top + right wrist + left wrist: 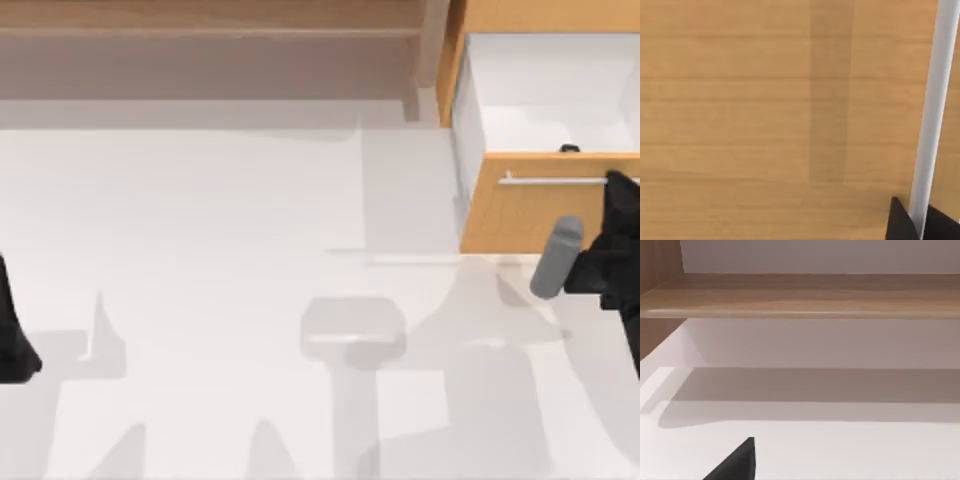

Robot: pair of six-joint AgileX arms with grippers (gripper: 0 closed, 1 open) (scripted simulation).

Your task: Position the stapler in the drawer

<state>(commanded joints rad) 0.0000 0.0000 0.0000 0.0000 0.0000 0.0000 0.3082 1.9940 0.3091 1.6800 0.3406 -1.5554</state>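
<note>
No text, label, brand, number or sign can be read anywhere.

The desk (pixel 220 300) is white and smooth, and soft grey shadows lie on it, most of them in the near half. At its far edge stands a wide grey-brown wooden shelf unit (pixel 200 50), open in front, with a shaded space under its board. In the left wrist view its long board (pixel 805 297) crosses above the white surface.

One drawer (pixel 540 200) with one handle (pixel 555 181), one shelf unit (pixel 200 50), one table (pixel 250 300), two grippers: left (pixel 15 350), right (pixel 620 200).
</note>
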